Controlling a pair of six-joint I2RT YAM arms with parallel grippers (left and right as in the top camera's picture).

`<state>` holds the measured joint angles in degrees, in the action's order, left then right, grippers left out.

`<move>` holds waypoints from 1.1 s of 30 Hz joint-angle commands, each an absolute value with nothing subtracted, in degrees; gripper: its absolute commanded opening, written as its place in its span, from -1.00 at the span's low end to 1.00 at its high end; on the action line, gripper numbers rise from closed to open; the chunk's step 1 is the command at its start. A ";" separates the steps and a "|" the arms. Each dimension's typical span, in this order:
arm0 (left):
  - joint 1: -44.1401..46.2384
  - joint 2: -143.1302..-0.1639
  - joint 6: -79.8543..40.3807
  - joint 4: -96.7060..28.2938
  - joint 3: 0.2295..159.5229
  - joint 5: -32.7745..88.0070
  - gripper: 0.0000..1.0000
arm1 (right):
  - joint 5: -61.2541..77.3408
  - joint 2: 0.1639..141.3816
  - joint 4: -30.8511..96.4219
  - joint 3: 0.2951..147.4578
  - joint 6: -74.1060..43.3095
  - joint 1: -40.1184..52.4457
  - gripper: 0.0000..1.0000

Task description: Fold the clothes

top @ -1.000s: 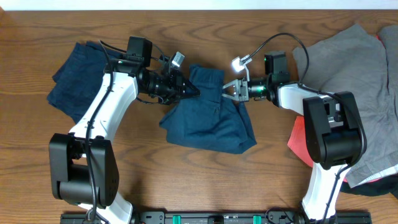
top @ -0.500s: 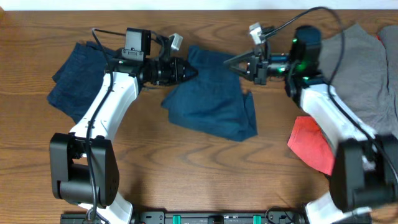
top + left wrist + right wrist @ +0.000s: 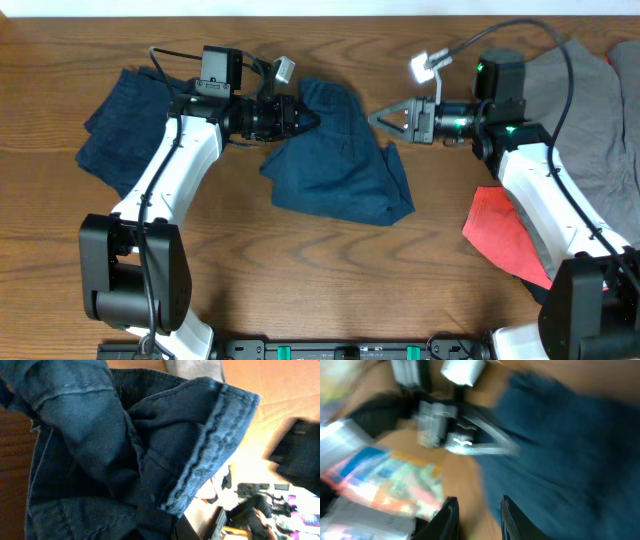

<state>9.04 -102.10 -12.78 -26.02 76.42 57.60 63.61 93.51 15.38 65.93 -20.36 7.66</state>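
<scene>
Blue denim shorts [image 3: 340, 175] lie crumpled at the table's middle. My left gripper [image 3: 306, 118] is shut on their upper left edge; in the left wrist view the denim [image 3: 100, 450] fills the left and middle of the frame and hides the jaws. My right gripper [image 3: 381, 120] is open and empty, just right of the shorts' upper right corner and apart from them. In the right wrist view its fingers [image 3: 479, 517] are spread over bare wood, with the shorts [image 3: 570, 450] to the right and the left gripper [image 3: 470, 440] beyond.
A second dark blue garment [image 3: 115, 130] lies at the far left under the left arm. A grey garment [image 3: 590, 100] covers the right side, with a red cloth [image 3: 500, 235] below it near the right arm.
My right gripper has let go of the shorts' upper right part and drawn back to the right, now open. The left gripper has kept its hold and shifted slightly up.
</scene>
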 commanded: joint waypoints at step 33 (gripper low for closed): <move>11.88 -101.03 -9.85 -28.03 77.65 69.84 -0.88 | 23.11 111.79 23.77 63.64 -17.78 12.10 -0.35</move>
